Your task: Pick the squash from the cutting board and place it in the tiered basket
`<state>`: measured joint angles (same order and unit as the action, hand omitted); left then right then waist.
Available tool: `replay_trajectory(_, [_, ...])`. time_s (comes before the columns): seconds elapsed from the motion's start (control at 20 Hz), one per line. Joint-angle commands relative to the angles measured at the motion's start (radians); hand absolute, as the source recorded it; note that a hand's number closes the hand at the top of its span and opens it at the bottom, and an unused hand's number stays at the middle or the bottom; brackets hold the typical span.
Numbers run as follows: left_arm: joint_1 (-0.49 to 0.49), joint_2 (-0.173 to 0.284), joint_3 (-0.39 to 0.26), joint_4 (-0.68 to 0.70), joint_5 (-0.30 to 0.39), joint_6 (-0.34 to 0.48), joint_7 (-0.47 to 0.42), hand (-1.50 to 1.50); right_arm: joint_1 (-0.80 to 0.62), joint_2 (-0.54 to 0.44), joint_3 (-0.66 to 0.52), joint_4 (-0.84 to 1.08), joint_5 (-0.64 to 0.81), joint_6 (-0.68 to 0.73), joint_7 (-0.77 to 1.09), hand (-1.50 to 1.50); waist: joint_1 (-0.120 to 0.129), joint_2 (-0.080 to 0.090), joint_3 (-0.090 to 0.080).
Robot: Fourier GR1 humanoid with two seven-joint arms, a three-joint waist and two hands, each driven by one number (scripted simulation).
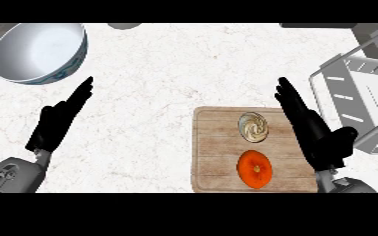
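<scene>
While the squash [255, 168] sits untouched on cutting board [221, 150], near side, both hands w/ fingers released: right hand [314, 130] beside it, left hand [59, 120] resting. I'd lower right, curl around squash, then lift to tiered basket [347, 95].

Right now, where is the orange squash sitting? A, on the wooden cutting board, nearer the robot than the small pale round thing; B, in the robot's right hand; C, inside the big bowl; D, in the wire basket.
A: the squash lies on the cutting board, below the small pale round thing in the head view, while the right hand beside it is open and holds nothing.
</scene>
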<state>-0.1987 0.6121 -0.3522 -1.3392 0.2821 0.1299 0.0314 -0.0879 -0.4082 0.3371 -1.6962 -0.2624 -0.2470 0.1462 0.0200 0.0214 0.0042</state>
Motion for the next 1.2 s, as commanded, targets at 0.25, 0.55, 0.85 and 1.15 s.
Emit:
replay_trajectory(0.25, [0.019, 0.024, 0.141, 0.004, -0.064, 0.205, -0.068, 0.00, 0.175, 0.185, -0.204, -0.143, 0.077, -0.457, -0.079, 1.50, -0.080, -0.046, -0.005])
replay_trajectory(0.55, [0.065, -0.005, 0.130, -0.035, -0.047, 0.226, -0.038, 0.00, 0.482, 0.272, -0.250, -0.062, 0.239, -0.812, -0.009, -1.50, -0.107, -0.044, -0.010])
replay_trajectory(0.85, [0.061, -0.048, 0.104, -0.028, -0.083, 0.241, -0.083, 0.00, 0.815, 0.238, -0.016, -0.331, 0.464, -0.857, 0.083, -1.50, -0.056, -0.021, -0.014])
replay_trajectory(1.15, [-0.001, -0.032, 0.094, -0.068, -0.086, 0.219, -0.023, 0.00, 1.006, 0.036, 0.093, -0.418, 0.595, -0.676, 0.294, -1.50, -0.004, -0.002, -0.015])
